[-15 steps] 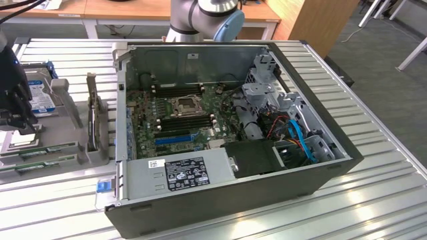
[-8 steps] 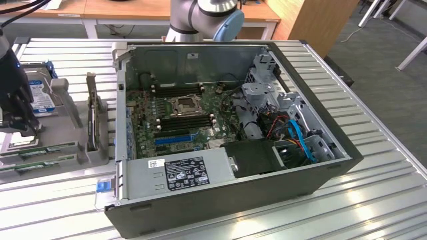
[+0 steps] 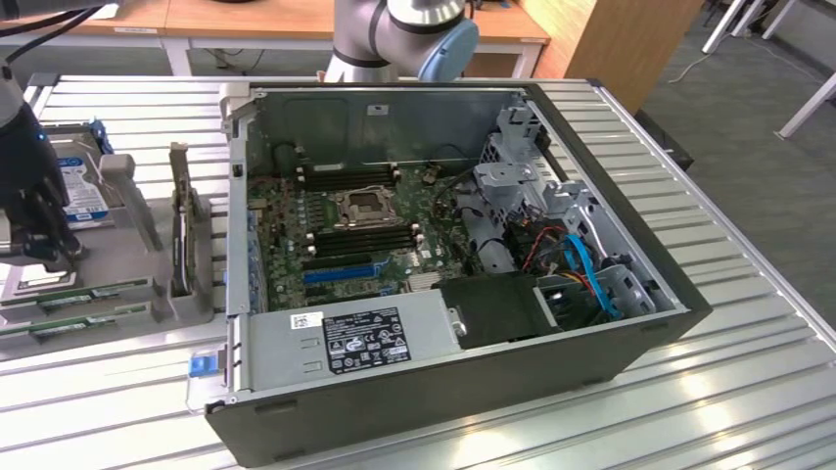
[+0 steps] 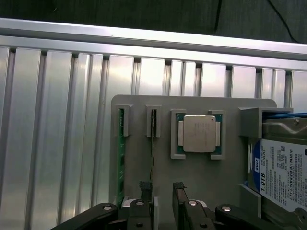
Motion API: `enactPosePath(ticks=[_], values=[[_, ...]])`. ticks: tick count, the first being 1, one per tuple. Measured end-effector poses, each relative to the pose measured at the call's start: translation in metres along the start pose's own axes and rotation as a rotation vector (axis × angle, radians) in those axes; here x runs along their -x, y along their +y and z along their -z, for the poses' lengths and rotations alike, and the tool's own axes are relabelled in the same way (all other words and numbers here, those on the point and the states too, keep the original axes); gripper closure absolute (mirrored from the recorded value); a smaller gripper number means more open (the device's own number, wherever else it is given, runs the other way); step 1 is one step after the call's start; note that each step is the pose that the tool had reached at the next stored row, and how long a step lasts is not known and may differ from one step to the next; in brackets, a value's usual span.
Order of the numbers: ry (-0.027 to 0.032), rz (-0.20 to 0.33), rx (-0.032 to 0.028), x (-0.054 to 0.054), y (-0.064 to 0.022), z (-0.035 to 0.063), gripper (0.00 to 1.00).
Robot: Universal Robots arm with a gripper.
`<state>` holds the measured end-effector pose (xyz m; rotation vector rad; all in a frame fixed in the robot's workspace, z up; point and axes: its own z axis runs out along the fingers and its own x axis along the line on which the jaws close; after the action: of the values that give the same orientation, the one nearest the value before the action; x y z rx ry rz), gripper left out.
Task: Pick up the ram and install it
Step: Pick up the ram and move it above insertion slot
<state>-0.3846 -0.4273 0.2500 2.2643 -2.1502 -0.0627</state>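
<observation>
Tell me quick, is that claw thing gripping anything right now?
The gripper is open, holding nothing, above the ram in the grey tray.

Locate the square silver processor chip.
Wrist view: the square silver processor chip lies in the grey tray, between a thin green ram stick and the labelled hard drive.

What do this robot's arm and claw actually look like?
The arm is a silvery grey tube with a rounded light-blue cap at its joint. Black cables run beside it. The claw is black, with two slim fingers fastened by small silver bolts.
</observation>
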Motion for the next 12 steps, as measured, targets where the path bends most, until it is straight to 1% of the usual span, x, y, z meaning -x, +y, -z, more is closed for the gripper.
enactPosePath(ticks=[9, 12], values=[[0.0001, 0.0, 0.0, -0.0001, -0.0002, -0.0082, 0.69], [0.0002, 0.0, 0.0002, -0.0002, -0.0002, -0.0083, 0.69]])
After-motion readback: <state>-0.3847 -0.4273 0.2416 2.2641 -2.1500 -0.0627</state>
